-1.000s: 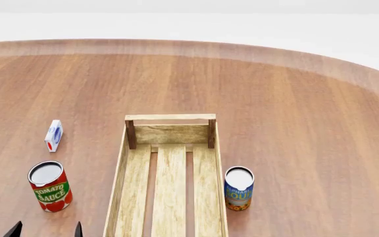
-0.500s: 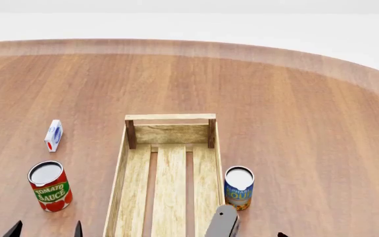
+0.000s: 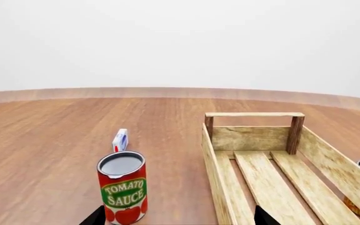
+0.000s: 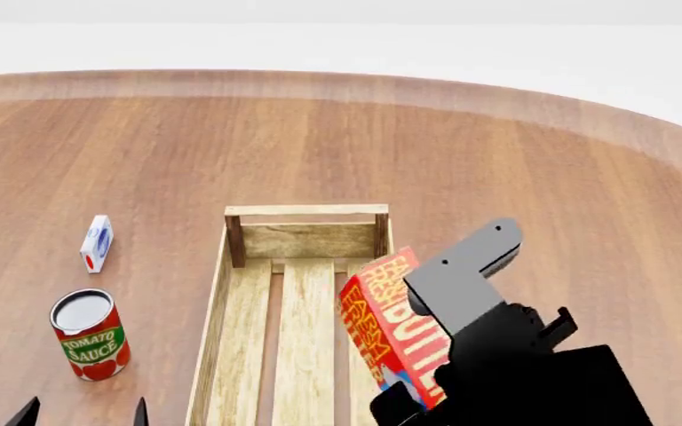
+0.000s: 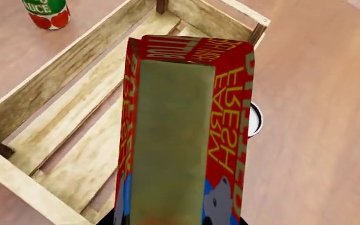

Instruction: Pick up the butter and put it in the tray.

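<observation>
The butter [image 4: 391,327], a red-orange carton with yellow lettering, hangs tilted over the right side of the tray [image 4: 305,211]. My right gripper [image 4: 422,392] is shut on its lower end. In the right wrist view the butter [image 5: 180,131] fills the middle, with the gripper [image 5: 176,221] clamped round its blue-cornered end and the tray's slats [image 5: 73,140] below. My left gripper [image 4: 83,415] stands open near the table's front edge, left of the tray, holding nothing. Seen from the left wrist, the gripper [image 3: 178,221] faces the table by the tomato sauce can, with the tray [image 3: 255,114] off to the right.
A tomato sauce can [image 4: 89,335] stands left of the tray, just beyond my left gripper, with a small white-blue carton [image 4: 97,243] farther back. A second can [image 5: 255,119] stands right of the tray, hidden in the head view by the butter and arm.
My right arm has risen into the head view from the bottom edge with the butter in it, and now covers the blue can. The left gripper has not moved.
</observation>
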